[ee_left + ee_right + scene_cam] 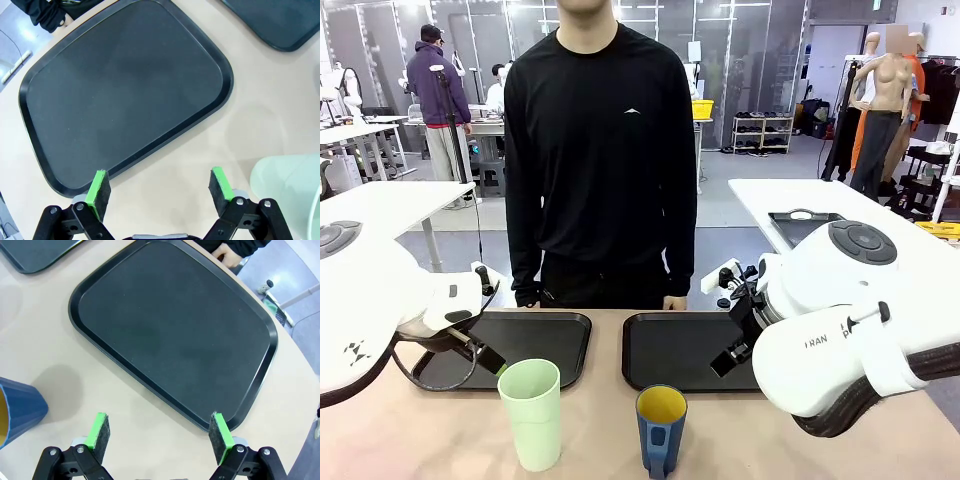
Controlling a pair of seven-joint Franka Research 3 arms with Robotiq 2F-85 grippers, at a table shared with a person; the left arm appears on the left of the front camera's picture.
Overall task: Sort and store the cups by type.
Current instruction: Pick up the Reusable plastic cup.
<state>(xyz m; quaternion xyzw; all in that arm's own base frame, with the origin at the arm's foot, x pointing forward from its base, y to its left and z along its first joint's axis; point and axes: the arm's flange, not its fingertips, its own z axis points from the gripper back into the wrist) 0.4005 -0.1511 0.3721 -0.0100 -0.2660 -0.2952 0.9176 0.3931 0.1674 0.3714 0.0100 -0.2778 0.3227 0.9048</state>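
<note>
Front view: the mint-green tumbler (530, 413) and the dark blue mug (661, 430) stand upright on the table (595, 440) near its robot-side edge, apart from each other; behind them lie the left tray (545, 340) and the right tray (675, 350), both bare; the left gripper (488, 358) hangs beside the tumbler, the right gripper (728, 360) beside the mug; a person (600, 150) stands at the far edge, hands down.

Left wrist view: the left gripper's jaws stand wide apart, holding nothing, over the left tray's near rim; the tumbler sits just to one side. It looks like thin plastic, light and smooth, so it may flex or slip; a gentle hold across the upper wall seems safest.

Right wrist view: the right gripper's jaws are likewise spread and empty above the right tray's rim; the mug's ribbed blue wall shows at the picture's edge. It seems stiffer and heavier; gripping across the rim or the body looks sound. Nothing blocks either tray; the person's hand (227, 252) rests beyond the far rim.
</note>
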